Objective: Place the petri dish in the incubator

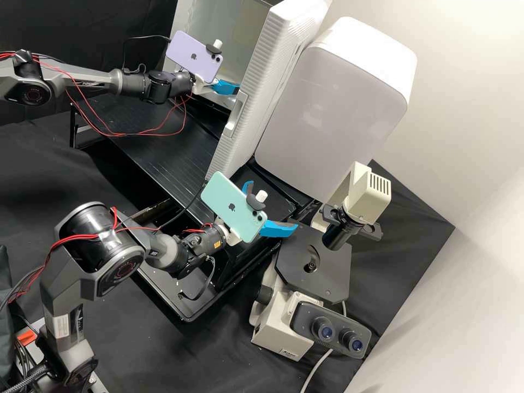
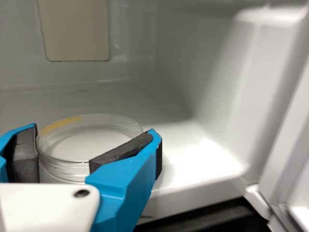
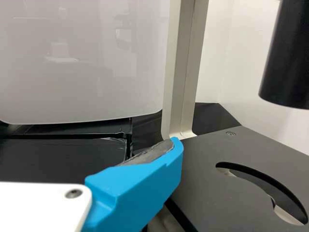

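While my left gripper (image 2: 89, 134) reaches inside the incubator (image 2: 159, 63), its 2 blue fingers (image 2: 128, 186) are closed on the petri dish (image 2: 87, 147), with 1 dark pad pressed against each side of its clear round wall. I hold the dish low over the chamber's white floor, near the front edge. Whether it touches the floor I cannot tell, because my own fingers hide its base. A beige panel (image 2: 75, 29) is set into the back wall above it. Seen from the high camera, my left arm comes in along the far edge of the bench, and my left gripper (image 1: 225, 86) is at the opening of the incubator (image 1: 218, 27), with a purple phone (image 1: 191, 52) clamped on the wrist. The incubator stands on a black ribbed platform (image 1: 164, 142). My right gripper (image 1: 273, 210) stands open, nearer the bench's front edge and well apart from the dish. It carries a mint phone (image 1: 234, 210) and is just beside the microscope (image 1: 295, 322), which stands toward the bench's front right corner. From my right wrist, 1 finger (image 3: 145, 179) lies just beside the edge of the microscope's black stage (image 3: 231, 159), under a dark lens tube (image 3: 289, 53).
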### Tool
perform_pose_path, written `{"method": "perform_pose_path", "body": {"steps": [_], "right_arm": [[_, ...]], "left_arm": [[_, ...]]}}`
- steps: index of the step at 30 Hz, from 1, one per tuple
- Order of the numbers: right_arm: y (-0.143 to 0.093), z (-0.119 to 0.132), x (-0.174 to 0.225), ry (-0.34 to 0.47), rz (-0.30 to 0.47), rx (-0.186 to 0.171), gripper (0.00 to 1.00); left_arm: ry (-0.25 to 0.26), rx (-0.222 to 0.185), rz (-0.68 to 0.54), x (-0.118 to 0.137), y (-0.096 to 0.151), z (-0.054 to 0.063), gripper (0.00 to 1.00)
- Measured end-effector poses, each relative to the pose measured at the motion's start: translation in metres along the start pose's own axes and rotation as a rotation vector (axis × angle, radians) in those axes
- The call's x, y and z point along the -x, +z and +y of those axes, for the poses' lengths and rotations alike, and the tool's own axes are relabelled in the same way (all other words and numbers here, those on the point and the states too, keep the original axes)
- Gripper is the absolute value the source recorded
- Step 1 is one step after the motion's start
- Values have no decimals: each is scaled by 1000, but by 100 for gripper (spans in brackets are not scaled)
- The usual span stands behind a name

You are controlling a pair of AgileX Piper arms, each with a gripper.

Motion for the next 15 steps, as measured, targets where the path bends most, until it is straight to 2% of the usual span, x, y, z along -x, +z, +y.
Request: {"method": "perform_pose_path", "body": {"steps": [9,10,15], "right_arm": [[0,0,0,0,0,0,100],[0,0,0,0,0,0,100],[0,0,0,0,0,0,100]], "left_arm": [[12,6,10,-5,-4,2,0],[9,4,11,-6,-5,0,100],[10,5,10,-6,-4,0,100]]}}
